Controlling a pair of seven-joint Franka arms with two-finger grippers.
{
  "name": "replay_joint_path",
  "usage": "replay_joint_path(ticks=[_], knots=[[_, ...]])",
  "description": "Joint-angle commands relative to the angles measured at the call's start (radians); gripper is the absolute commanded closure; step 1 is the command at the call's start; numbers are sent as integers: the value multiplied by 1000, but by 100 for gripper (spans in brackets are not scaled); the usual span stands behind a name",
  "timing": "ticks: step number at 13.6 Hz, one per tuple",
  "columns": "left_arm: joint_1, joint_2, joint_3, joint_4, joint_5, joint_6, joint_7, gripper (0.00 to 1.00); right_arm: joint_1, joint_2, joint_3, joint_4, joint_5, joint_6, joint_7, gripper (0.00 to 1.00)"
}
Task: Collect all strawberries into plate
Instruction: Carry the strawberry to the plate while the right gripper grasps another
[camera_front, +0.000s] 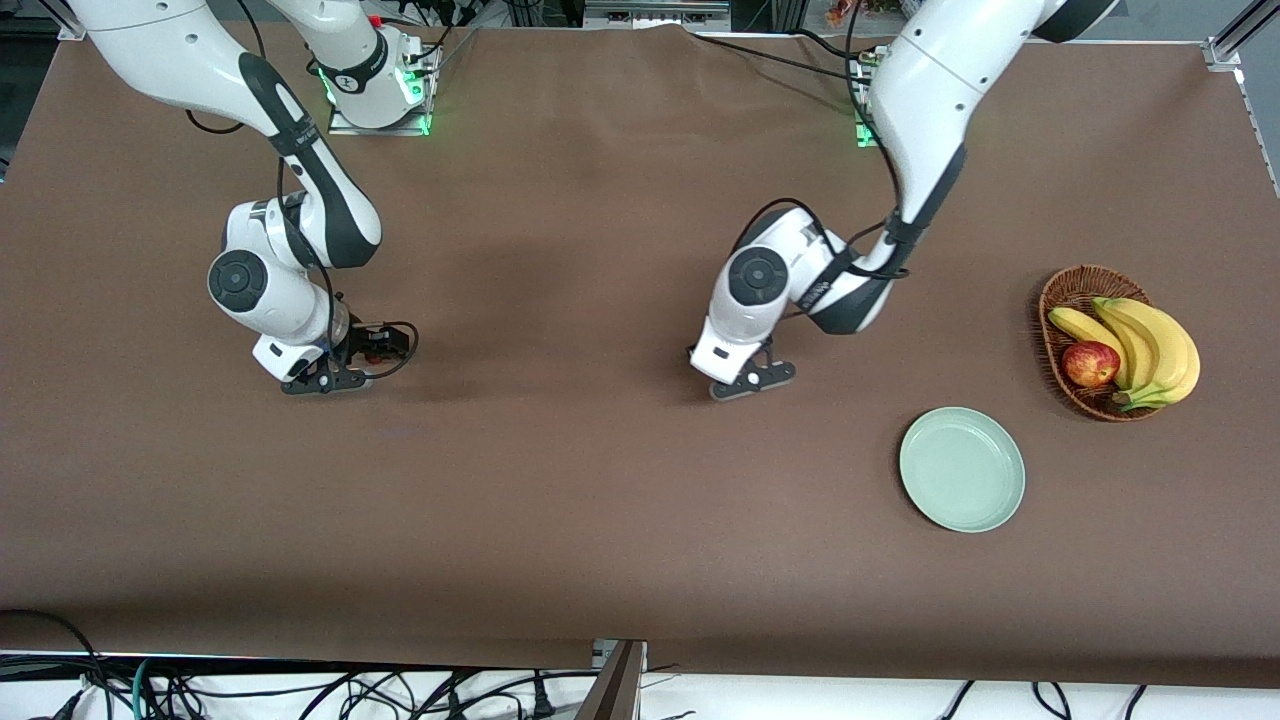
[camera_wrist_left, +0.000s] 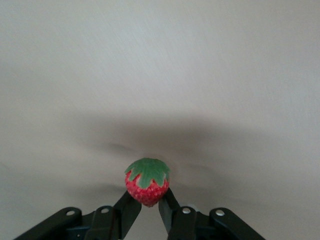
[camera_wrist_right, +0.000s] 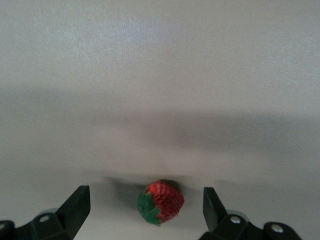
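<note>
Front view: the plate (camera_front: 962, 469) lies bare on the counter (camera_front: 560, 500); the basket (camera_front: 1080, 284) holds bananas (camera_front: 1150, 345) and an apple (camera_front: 1090, 363). The left hand (camera_wrist_left: 150, 202) pinches one strawberry (camera_wrist_left: 147, 181); the right hand (camera_wrist_right: 145, 202) gapes wide around another strawberry (camera_wrist_right: 161, 201) on the counter.

A robotics lab: 2 white arms bolted to a brown-covered table (camera_front: 600, 500), green status lights glowing at their bases, loose cables (camera_front: 300, 690) trailing along the edge.

Two glossy white arms with black joint bands and round dark grey joint caps; loose black cables loop along them; black jaws carry small silver screws.
</note>
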Motion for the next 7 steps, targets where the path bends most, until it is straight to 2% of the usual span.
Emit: replay_joint_path(ticks=[1, 5, 7], knots=[[91, -54, -11, -14, 29, -31, 138, 100, -19, -14, 3, -29, -11, 22, -30, 0], [206, -83, -10, -17, 29, -36, 360, 100, -19, -11, 2, -42, -11, 40, -36, 2], [272, -117, -11, -17, 29, -104, 507, 100, -19, -11, -1, -43, -11, 40, -36, 25]])
